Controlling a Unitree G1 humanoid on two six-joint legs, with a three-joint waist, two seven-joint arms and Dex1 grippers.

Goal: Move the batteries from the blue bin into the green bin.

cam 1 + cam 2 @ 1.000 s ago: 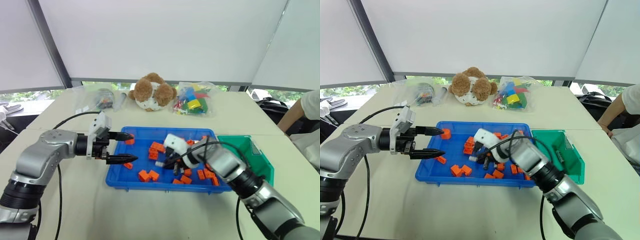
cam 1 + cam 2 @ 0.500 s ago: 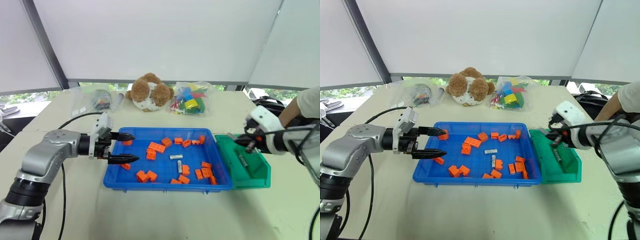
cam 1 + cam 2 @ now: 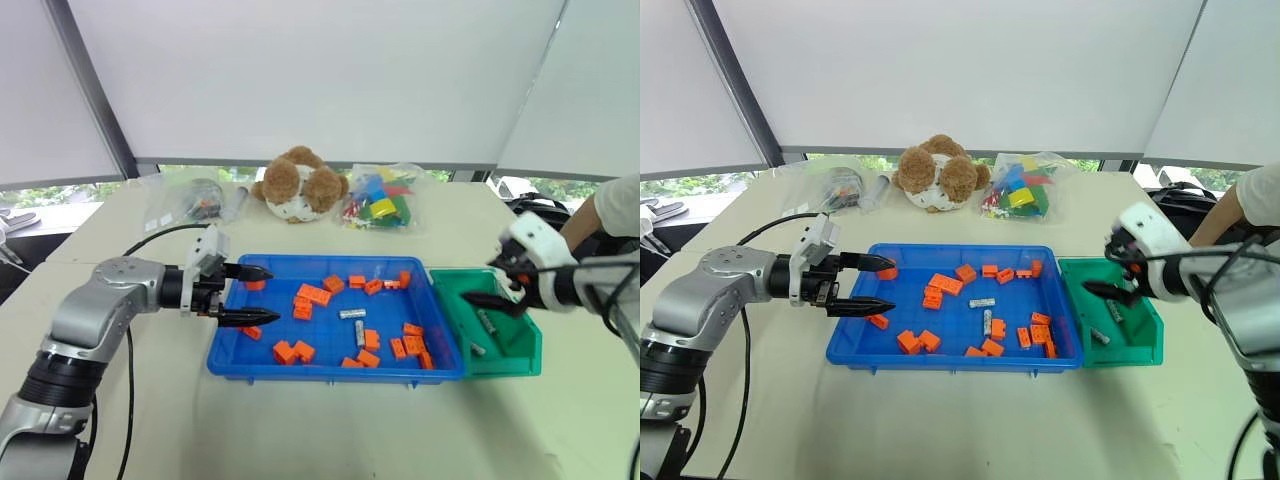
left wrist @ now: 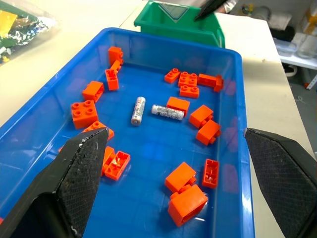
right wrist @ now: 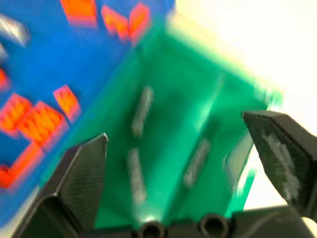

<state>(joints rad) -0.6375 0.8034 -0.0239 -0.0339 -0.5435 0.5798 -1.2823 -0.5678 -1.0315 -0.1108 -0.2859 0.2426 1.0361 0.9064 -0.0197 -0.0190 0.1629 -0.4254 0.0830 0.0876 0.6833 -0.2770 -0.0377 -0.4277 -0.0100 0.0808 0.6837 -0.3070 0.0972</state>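
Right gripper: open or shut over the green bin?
Open: the right gripper has its fingers spread wide above the green bin, nothing between them.

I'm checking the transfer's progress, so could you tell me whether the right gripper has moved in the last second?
Yes. The right gripper went from the blue bin rightward to above the green bin.

A wide, shallow blue bin (image 3: 300,367) sits lengthwise on the table, its floor strewn with orange blocks, with two silvery-grey batteries (image 4: 138,110) lying flat near its middle, one crosswise and the other lengthwise, close together but apart. Flush against the blue bin's right end stands the smaller, deeper green bin (image 3: 528,352), upright with sloped walls. Three more batteries (image 5: 142,110) lie flat on the green bin's floor, apart from one another.
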